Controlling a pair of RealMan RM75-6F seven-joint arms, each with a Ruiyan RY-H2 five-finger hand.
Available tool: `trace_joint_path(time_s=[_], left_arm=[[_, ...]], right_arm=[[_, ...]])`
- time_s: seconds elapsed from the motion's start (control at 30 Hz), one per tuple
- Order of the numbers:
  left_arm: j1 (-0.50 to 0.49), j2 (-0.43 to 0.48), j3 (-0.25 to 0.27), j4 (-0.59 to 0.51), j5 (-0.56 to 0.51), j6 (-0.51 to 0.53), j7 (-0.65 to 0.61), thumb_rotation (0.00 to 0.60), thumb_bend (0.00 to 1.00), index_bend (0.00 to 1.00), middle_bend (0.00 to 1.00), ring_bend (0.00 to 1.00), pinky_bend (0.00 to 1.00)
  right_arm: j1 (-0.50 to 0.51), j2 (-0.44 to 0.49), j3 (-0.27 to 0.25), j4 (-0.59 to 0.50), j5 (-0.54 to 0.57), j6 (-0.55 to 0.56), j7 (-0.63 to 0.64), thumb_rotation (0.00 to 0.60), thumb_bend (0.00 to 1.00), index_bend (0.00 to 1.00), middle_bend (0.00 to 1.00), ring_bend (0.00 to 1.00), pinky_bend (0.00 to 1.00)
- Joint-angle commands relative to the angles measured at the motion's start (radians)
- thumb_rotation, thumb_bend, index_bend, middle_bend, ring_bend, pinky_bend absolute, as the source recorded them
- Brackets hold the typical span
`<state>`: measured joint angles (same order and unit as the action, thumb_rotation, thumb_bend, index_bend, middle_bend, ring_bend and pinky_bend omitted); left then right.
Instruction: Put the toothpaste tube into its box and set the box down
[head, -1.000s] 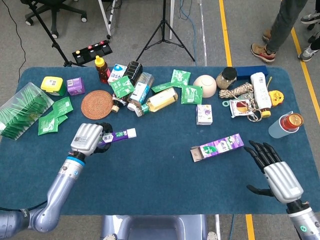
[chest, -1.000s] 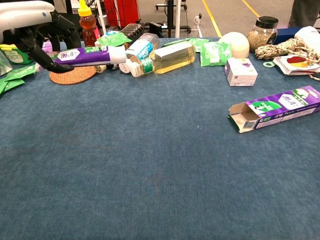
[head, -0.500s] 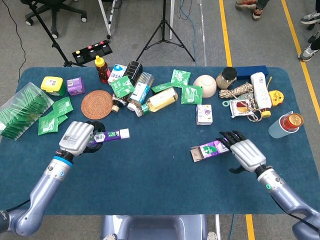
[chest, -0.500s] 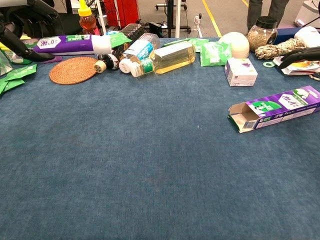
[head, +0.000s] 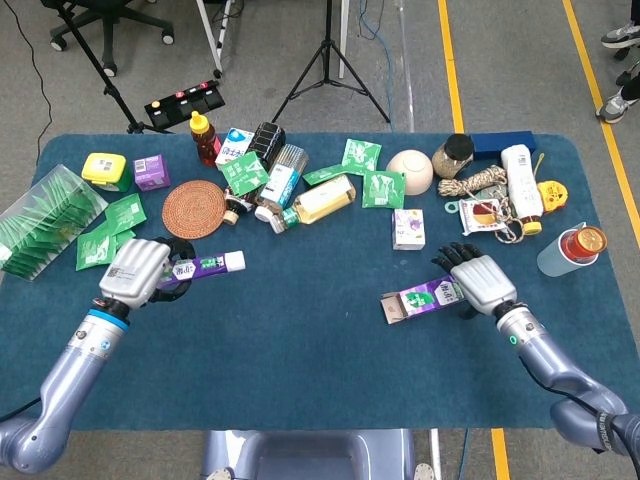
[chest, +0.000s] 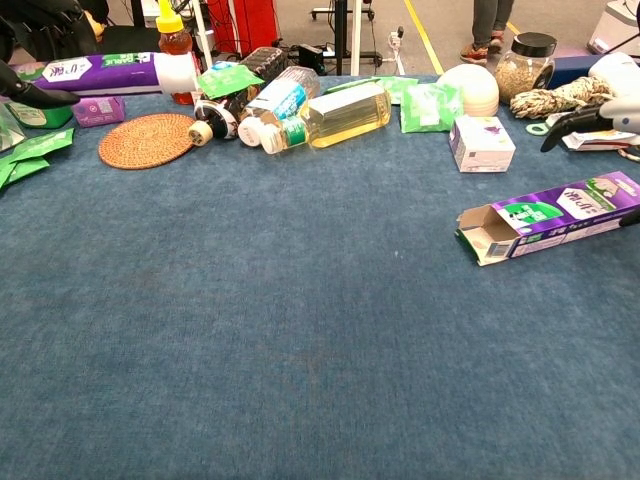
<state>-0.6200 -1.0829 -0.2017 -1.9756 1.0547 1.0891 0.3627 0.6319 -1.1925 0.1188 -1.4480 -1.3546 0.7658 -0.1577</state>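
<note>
My left hand (head: 135, 270) holds the purple-and-white toothpaste tube (head: 205, 266) by its tail, off the table, with the white cap pointing right. In the chest view the tube (chest: 110, 73) hangs level at the top left, and only dark fingers of the left hand (chest: 28, 92) show. The purple toothpaste box (head: 415, 298) lies flat on the blue table, its open flap end facing left (chest: 485, 235). My right hand (head: 478, 280) hovers over the box's right end with its fingers spread. Its fingers (chest: 572, 118) straddle the box, the thumb down by its near side.
Clutter fills the back of the table: a woven coaster (head: 195, 208), bottles (head: 322, 200), green sachets (head: 108, 240), a small white box (head: 408, 228), a bowl (head: 410, 170), rope (head: 478, 185), a red-capped cup (head: 570, 250). A tripod stands behind.
The left hand has carried the tube left and higher. The right hand has come forward from the table's near right corner to above the box's right end.
</note>
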Motion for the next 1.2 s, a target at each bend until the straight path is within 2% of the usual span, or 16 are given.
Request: trace_joint_path(time_s=[0.03, 0.33, 0.7, 0.97, 1.2], left_arm=[[0.001, 0.006, 0.003, 0.002, 0.006, 0.001, -0.007, 0.600, 0.35, 0.52, 0.44, 0.46, 0.68], [0.006, 0.022, 0.013, -0.002, 0.018, 0.009, -0.017, 0.600, 0.35, 0.52, 0.44, 0.46, 0.68], [0.007, 0.027, 0.020, 0.009, 0.015, 0.009, -0.030, 0.600, 0.35, 0.52, 0.44, 0.46, 0.68], [0.006, 0.016, 0.029, 0.019, 0.022, 0.007, -0.034, 0.600, 0.35, 0.52, 0.44, 0.46, 0.68], [0.010, 0.014, 0.036, 0.028, 0.028, 0.003, -0.048, 0.600, 0.35, 0.52, 0.44, 0.46, 0.68]], right_arm=[[0.010, -0.027, -0.011, 0.037, 0.020, -0.010, -0.029, 0.600, 0.00, 0.16, 0.10, 0.06, 0.10], [0.033, -0.090, -0.013, 0.138, 0.054, -0.014, -0.047, 0.600, 0.01, 0.21, 0.17, 0.12, 0.14], [0.034, -0.141, -0.040, 0.241, -0.030, 0.022, 0.095, 0.600, 0.11, 0.41, 0.37, 0.35, 0.39], [0.031, -0.153, -0.047, 0.254, -0.064, 0.057, 0.166, 0.600, 0.16, 0.48, 0.49, 0.47, 0.51], [0.027, -0.132, -0.044, 0.202, -0.062, 0.065, 0.225, 0.600, 0.20, 0.50, 0.52, 0.50, 0.55]])
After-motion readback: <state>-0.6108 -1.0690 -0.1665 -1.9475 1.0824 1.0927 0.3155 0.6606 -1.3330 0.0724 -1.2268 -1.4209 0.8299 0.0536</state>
